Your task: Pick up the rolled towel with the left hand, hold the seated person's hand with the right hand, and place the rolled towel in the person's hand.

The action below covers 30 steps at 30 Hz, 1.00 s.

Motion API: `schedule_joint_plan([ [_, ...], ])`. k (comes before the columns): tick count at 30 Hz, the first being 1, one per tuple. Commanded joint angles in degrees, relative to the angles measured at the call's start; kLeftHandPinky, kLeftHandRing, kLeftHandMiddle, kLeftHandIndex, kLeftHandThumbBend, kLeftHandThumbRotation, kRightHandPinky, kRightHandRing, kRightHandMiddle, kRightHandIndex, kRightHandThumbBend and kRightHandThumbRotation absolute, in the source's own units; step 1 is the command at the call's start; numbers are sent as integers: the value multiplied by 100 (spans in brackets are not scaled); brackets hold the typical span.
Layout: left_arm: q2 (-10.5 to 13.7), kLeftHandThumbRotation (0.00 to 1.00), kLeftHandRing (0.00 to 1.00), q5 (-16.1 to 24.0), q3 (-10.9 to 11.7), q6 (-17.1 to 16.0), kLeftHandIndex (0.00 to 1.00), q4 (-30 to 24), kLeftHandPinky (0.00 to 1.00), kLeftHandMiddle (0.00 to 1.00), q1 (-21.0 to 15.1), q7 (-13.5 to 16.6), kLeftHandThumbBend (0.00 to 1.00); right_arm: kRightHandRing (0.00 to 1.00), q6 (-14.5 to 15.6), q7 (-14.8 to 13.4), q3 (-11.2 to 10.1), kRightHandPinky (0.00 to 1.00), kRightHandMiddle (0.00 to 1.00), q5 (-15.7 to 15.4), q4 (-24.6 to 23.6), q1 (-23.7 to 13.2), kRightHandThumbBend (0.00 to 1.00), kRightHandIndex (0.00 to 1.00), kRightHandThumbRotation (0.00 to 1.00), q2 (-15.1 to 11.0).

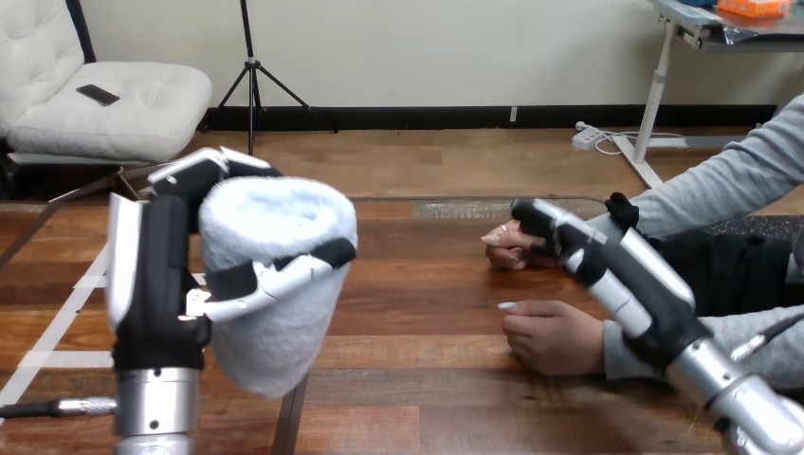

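Note:
A light blue rolled towel (275, 294) stands upright in the air at the view's left, above the wooden table (427, 389). My left hand (156, 275) is shut on it, with the thumb and fingers wrapped round its middle. My right hand (635, 284) reaches in from the lower right with its fingers nearly straight. Its fingertips (533, 220) lie over the person's far hand (505, 248), which rests on the table; I cannot tell whether they touch. The person's near hand (555, 336) lies loosely closed on the table just below my right hand.
The person's grey-sleeved forearms (721, 180) come in from the right edge. White tape lines (57, 332) mark the table's left part. Bare wood lies between the towel and the person's hands.

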Motion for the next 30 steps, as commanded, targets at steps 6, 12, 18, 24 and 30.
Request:
schedule_joint_plan([
  [6,-112,0,36,-61,239,-273,40,-397,28,42,-465,-57,85,95,-358,-108,-277,95,93,90,376,-879,89,91,100,-217],
  [12,-159,0,35,-76,276,-297,40,-370,28,41,-472,-114,85,96,-254,-170,-322,96,93,110,433,-965,90,91,100,-250],
  [18,-159,0,35,-60,310,-331,40,-339,28,41,-472,-162,85,95,-269,-215,-360,97,93,77,556,-1049,92,91,100,-289],
  [24,-152,0,36,-7,351,-391,40,-286,29,41,-476,-197,84,95,-209,-294,-378,97,92,41,649,-1088,94,91,100,-331],
  [30,-187,0,36,-65,365,-372,40,-290,30,41,-466,-243,84,95,-232,-396,-359,98,92,-55,752,-1116,91,91,100,-374],
])
